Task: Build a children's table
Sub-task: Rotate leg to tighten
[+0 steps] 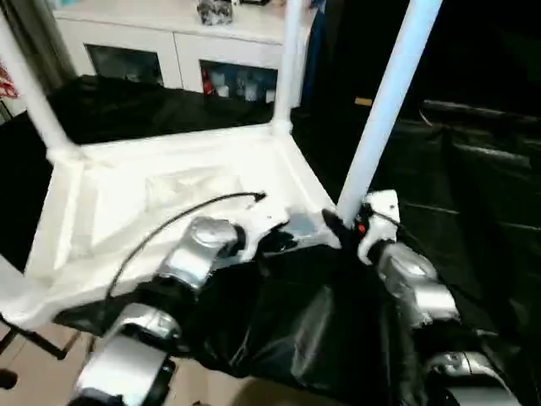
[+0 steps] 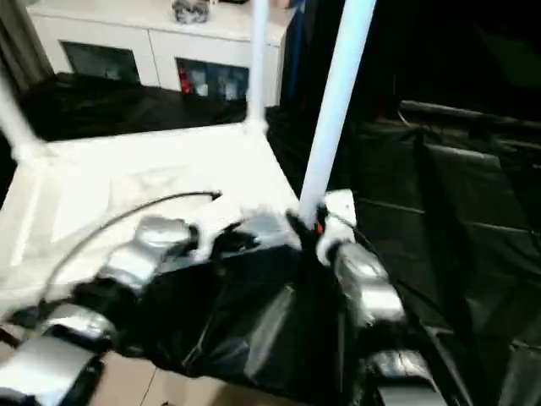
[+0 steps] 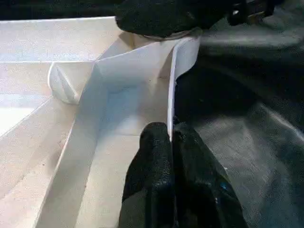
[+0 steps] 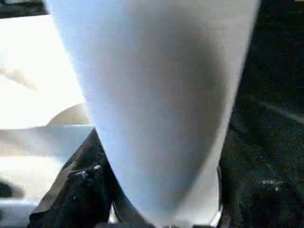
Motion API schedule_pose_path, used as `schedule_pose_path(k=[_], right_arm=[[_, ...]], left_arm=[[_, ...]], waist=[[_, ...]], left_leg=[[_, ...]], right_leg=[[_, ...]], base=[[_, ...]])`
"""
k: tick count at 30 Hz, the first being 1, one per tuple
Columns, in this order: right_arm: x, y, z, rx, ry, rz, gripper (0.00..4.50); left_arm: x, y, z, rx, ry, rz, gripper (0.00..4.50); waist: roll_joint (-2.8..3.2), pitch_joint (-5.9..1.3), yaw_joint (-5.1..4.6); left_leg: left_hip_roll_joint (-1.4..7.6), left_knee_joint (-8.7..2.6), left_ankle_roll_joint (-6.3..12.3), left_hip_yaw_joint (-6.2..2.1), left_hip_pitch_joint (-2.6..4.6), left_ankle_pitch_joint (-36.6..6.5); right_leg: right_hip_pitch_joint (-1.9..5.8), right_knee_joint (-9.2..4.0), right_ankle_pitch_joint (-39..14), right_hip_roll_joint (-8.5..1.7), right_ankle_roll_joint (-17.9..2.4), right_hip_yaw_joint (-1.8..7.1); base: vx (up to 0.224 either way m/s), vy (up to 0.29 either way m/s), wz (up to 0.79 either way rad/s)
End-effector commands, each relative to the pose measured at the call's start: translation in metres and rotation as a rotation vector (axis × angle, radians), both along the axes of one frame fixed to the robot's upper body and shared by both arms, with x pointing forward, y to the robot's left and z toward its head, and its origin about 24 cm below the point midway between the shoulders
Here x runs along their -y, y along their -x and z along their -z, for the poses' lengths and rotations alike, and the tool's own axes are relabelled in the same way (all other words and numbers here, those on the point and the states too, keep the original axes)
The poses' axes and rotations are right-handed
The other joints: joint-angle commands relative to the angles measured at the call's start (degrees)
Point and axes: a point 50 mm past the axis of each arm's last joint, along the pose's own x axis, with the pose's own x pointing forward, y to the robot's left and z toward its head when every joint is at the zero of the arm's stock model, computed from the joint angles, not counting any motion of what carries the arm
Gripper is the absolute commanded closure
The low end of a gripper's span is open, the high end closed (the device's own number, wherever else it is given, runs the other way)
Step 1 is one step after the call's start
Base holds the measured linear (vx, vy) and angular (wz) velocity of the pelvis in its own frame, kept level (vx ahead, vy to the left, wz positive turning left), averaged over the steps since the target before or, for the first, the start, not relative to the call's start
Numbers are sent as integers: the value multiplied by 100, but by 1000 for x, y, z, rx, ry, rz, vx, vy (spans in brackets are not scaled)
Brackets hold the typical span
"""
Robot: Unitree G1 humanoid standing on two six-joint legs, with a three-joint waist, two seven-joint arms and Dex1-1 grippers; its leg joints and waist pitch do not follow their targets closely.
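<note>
The children's table [image 1: 169, 203] lies upside down on the black-draped counter [image 1: 473, 194], ribbed underside up. The right gripper [image 1: 347, 227] holds its fingers [image 4: 71, 190] part-open around the base of the near-right leg [image 1: 385, 101], right at the corner socket. The leg's long axis runs up and away from those fingers — tilted, it seems, not yet square to the top. The left gripper [image 3: 172, 142] has its fingers [image 3: 154, 161] pinched nearly together on the thin rim wall [image 3: 178, 71] just beside that corner, steadying it. The right arm is the one placed to seat the leg.
</note>
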Motion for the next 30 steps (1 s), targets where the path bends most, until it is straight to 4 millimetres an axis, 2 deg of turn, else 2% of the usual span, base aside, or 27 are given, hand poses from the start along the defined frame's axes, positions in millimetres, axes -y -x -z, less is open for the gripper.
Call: schedule_pose_path(k=[1, 3, 5, 6, 8, 9, 12, 15, 18, 22, 30], right_arm=[[-59, 14, 17, -74, 7, -237, 138], [-58, 14, 15, -74, -25, -257, 124], [-58, 15, 15, -74, -28, -260, 119], [-58, 15, 15, -74, -28, -260, 90], [-48, 17, 14, -59, -9, -323, 90], [-37, 21, 12, -36, 31, -405, 90], [-29, 24, 10, -24, 49, -468, 90], [-13, 31, 4, -4, 59, -596, 90], [-2, 38, -1, -5, 59, -702, 90], [5, 44, -5, -14, 53, -806, 90], [7, 55, -10, -50, 17, -962, 157]], left_arm=[[38, 3, -10, 43, 90, 15, 450], [37, 5, -8, 42, 89, 35, 450], [36, 5, -8, 42, 89, 37, 450], [36, 5, -8, 42, 89, 37, 450], [26, 8, -7, 47, 81, 90, 450], [14, 10, -6, 39, 68, 124, 450], [6, 11, -5, 38, 59, 147, 450], [-6, 15, -6, 19, 50, 211, 450], [-16, 16, -6, 9, 34, 246, 450], [-25, 15, -8, 1, 18, 269, 450], [-43, 17, -11, -30, -9, 336, 450]], waist=[[-91, -264, 9], [-90, -273, 18], [-81, -263, 15], [-78, -258, 12], [-82, -257, 14], [-80, -261, 14], [-92, -264, 7], [-103, -261, 30], [-90, -246, 25], [-91, -248, 47], [-91, -265, 130]], left_leg=[[114, -353, 230, -8, -6, -1168], [110, -350, 308, -8, -29, -1037], [116, -360, 326, -11, -26, -1094], [121, -369, 313, -16, -27, -1146], [128, -375, 310, -24, -21, -1274], [136, -373, 318, -27, -29, -1281], [133, -359, 407, -10, -38, -1186], [136, -353, 453, -9, -36, -1178], [154, -367, 450, -12, -25, -1277], [170, -361, 422, -11, -22, -1291], [182, -331, 434, 8, -16, -1102]], right_leg=[[244, -442, -1469, -363, -985, 247], [266, -424, -1363, -362, -993, 237], [260, -437, -1432, -361, -977, 233], [259, -447, -1536, -365, -959, 232], [258, -466, -1699, -371, -925, 226], [264, -461, -1665, -376, -912, 232], [268, -439, -1392, -363, -988, 236], [280, -447, -1482, -369, -992, 232], [255, -452, -1540, -352, -1023, 228], [262, -425, -1417, -350, -1115, 223], [266, -360, -1026, -352, -1276, 220]], base=[[0, 0, 0], [0, 0, 0], [0, 0, 0], [0, 0, 0], [0, 0, 0], [0, 0, 0], [0, 0, 0], [0, 0, 0], [0, 0, 0], [0, 0, 0], [0, 0, 0]])
